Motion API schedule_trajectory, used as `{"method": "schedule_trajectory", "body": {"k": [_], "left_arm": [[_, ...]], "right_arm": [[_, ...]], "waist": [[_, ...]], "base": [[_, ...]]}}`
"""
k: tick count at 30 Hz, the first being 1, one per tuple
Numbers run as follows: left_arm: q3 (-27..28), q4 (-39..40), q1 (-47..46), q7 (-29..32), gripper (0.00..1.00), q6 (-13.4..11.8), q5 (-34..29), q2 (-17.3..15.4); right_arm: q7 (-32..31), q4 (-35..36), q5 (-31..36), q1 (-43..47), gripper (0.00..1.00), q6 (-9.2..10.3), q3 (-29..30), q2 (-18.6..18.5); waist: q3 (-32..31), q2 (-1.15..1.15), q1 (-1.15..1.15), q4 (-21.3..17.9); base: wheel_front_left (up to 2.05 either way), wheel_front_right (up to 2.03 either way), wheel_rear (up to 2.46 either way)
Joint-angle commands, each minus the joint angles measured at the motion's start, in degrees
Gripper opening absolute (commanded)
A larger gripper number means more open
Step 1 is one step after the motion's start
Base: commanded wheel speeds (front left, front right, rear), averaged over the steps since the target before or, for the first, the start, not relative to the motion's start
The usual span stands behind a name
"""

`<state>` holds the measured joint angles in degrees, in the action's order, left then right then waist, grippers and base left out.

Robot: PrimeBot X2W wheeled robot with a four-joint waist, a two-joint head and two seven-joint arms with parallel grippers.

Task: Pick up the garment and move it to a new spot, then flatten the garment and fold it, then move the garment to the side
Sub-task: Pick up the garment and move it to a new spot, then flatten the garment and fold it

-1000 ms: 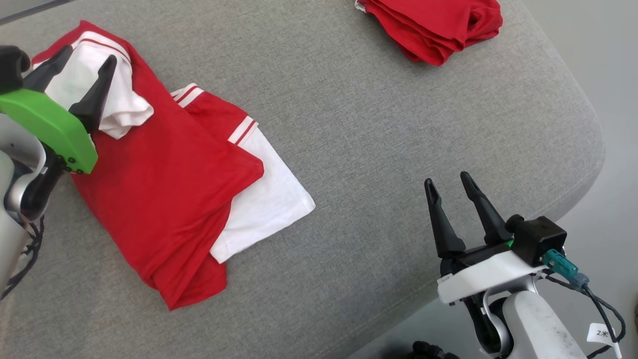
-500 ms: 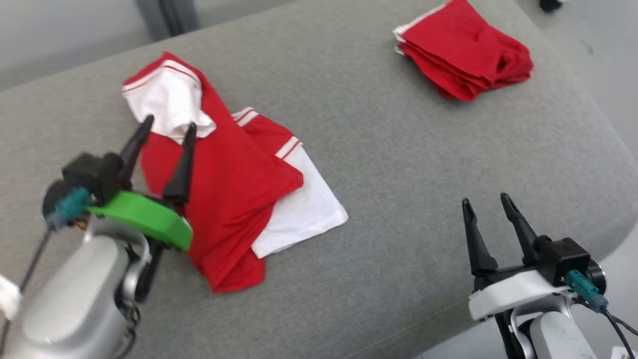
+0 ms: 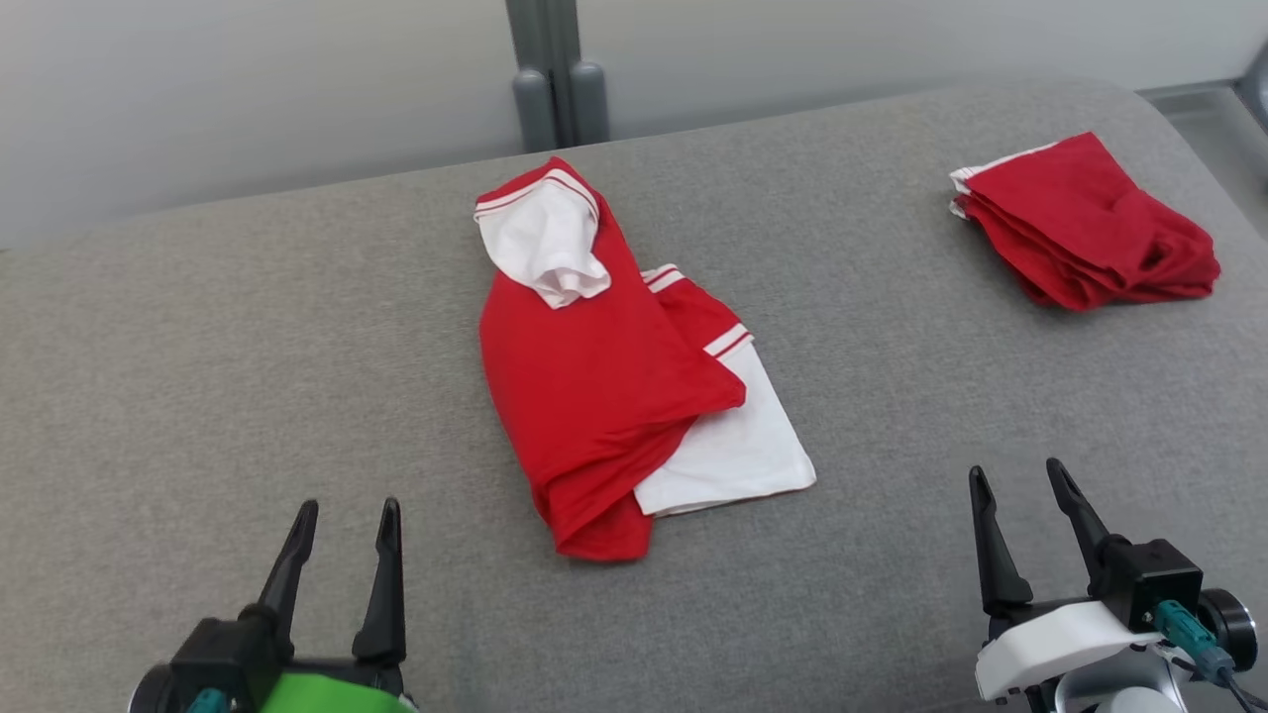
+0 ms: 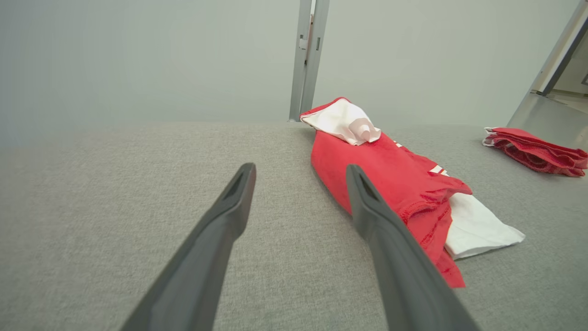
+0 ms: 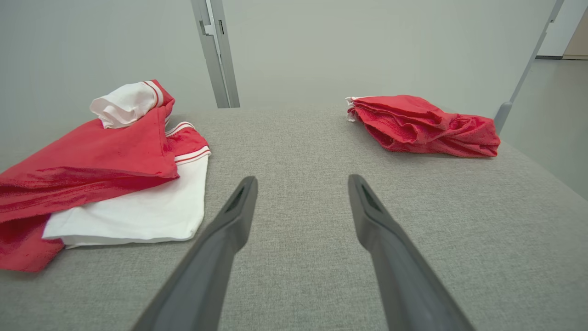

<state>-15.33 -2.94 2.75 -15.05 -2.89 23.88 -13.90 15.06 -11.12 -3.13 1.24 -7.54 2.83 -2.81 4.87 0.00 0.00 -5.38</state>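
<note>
A red and white garment lies folded in the middle of the grey padded surface, a white sleeve turned over at its far end. It also shows right of centre in the left wrist view as the garment and at the left in the right wrist view as the garment. My left gripper stands open at the lower left, well short of the cloth, with nothing between its fingers. My right gripper stands open at the lower right, also empty and apart from the cloth.
A second folded garment, red with a white edge, lies at the far right of the surface, near its rounded edge. A grey post rises behind the surface against a pale wall. Bare grey surface lies left of the middle garment.
The head camera has swung up and back, so the whole picture shifted. My left gripper has drawn back from over the garment's white sleeve to the near edge. The garment lies unchanged.
</note>
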Motion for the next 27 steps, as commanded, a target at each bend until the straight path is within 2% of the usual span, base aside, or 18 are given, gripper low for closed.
{"method": "schedule_trajectory", "body": {"k": [1, 6, 9, 16, 22, 27], "left_arm": [[1.8, -0.4, 2.5, -0.1, 1.00, 1.2, -1.6, 1.2], [8.0, -1.6, 7.9, -0.2, 1.00, 6.0, -6.2, 5.4], [11.4, -1.7, 9.8, -0.1, 1.00, 8.1, -8.5, 7.4], [15.1, -2.2, 10.6, -0.2, 1.00, 10.0, -11.3, 9.6], [14.5, -2.4, 9.2, -0.2, 1.00, 10.4, -12.1, 10.4], [7.6, -2.8, 4.5, -0.2, 1.00, 10.4, -11.9, 9.0]], "right_arm": [[0.1, -0.3, 0.1, 1.2, 1.00, 0.11, 0.0, -0.2], [0.1, -1.1, -0.8, 2.7, 1.00, 0.11, -0.2, -0.1], [0.1, -1.5, -1.2, 3.2, 1.00, 0.11, -0.6, -0.1], [0.1, -2.5, -1.5, 3.2, 1.00, 0.11, -1.7, -0.1], [0.1, -2.9, -1.5, 2.5, 1.00, 0.11, -2.9, -0.1], [0.1, -2.6, -1.5, 1.2, 1.00, 0.11, -3.4, -0.1]], "waist": [[-4.4, 0.00, 0.00, 5.5], [-5.8, 0.00, 0.00, 7.8], [-6.4, 0.00, 0.00, 8.6], [-7.1, 0.00, 0.00, 8.7], [-6.9, 0.00, 0.00, 7.3], [-5.3, 0.00, 0.00, 5.4]], "base": [[0.00, 0.00, 0.00], [0.00, 0.00, 0.00], [0.00, 0.00, 0.00], [0.00, 0.00, 0.00], [0.00, 0.00, 0.00], [0.00, 0.00, 0.00]]}}
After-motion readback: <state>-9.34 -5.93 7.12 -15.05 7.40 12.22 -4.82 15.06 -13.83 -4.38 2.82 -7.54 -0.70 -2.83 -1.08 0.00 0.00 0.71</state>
